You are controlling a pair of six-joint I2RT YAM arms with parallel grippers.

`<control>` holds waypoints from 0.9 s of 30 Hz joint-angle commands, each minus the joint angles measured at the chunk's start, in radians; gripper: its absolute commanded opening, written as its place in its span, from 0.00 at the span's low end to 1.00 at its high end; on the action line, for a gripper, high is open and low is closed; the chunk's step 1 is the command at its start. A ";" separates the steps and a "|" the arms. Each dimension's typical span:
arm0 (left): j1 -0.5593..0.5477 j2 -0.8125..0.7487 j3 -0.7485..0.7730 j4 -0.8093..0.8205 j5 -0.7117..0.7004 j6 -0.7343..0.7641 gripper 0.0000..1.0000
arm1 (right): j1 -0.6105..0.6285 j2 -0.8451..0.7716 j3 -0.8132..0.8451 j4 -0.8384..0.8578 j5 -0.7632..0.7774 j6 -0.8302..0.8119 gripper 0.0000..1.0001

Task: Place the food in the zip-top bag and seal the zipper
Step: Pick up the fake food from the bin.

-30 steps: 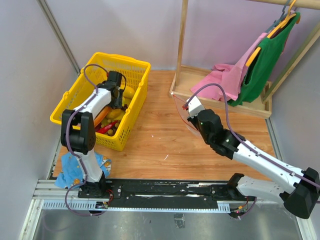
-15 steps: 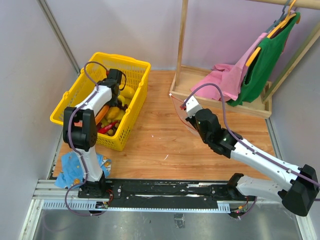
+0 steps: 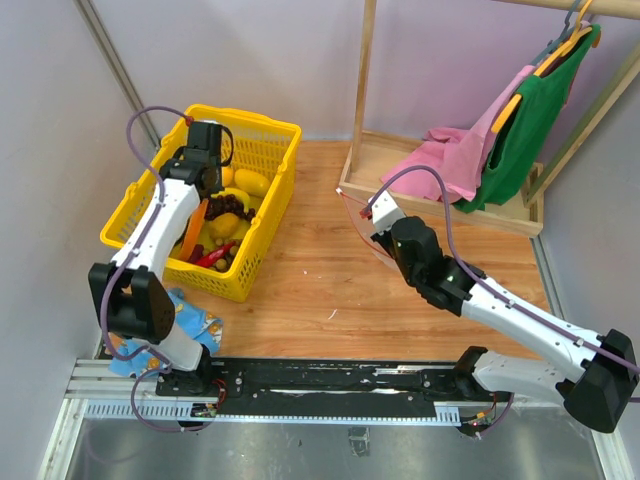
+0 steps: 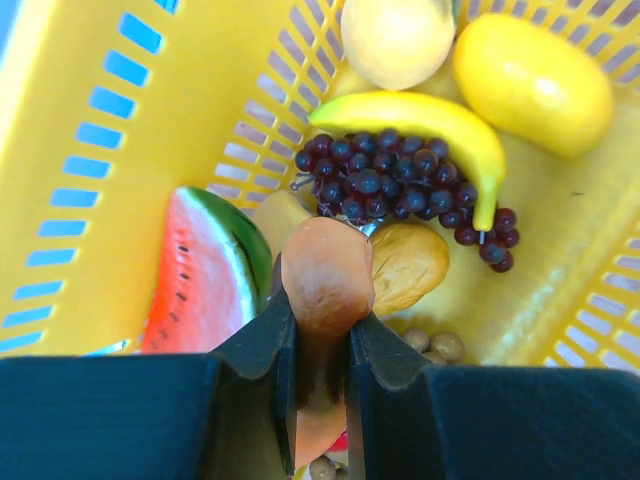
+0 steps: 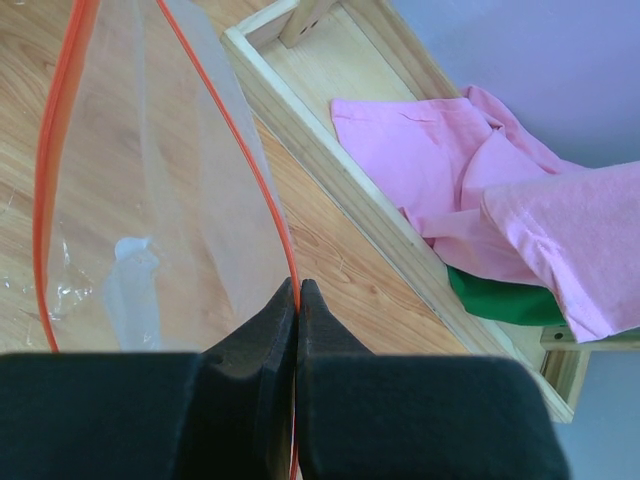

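Observation:
The food lies in a yellow basket (image 3: pixel 272 128): a watermelon wedge (image 4: pixel 200 285), a banana (image 4: pixel 415 108), dark grapes (image 4: pixel 390 182) and yellow round fruits (image 4: pixel 530 70). My left gripper (image 3: pixel 205 192) hovers over the basket and is shut on an orange-brown food piece (image 4: pixel 325 270), which hangs below it (image 3: pixel 198 222). My right gripper (image 3: pixel 374 214) is shut on the red zipper strip (image 5: pixel 262 165) of the clear zip-top bag (image 5: pixel 150 200). It holds the bag's mouth open above the table (image 3: pixel 358 222). The white slider shows at the zipper's far corner.
A wooden rack with a tray base (image 3: pixel 440 205) stands at the back right, holding a pink cloth (image 3: pixel 450 155); a green shirt (image 3: pixel 530 125) hangs above it. A blue cloth (image 3: pixel 150 330) lies by the left arm's base. Bare wood (image 3: pixel 310 270) lies between basket and bag.
My left gripper has risen and swung left over the basket, carrying the orange-brown piece. My right gripper with the bag has shifted slightly left.

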 commanded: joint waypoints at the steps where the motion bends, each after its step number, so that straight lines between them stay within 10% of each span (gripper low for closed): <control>1: -0.002 -0.094 0.036 0.002 0.057 -0.005 0.00 | -0.013 -0.019 0.040 -0.001 0.016 0.006 0.01; 27: -0.003 -0.414 0.143 0.243 0.699 -0.017 0.00 | -0.016 -0.073 0.120 -0.112 -0.074 0.004 0.01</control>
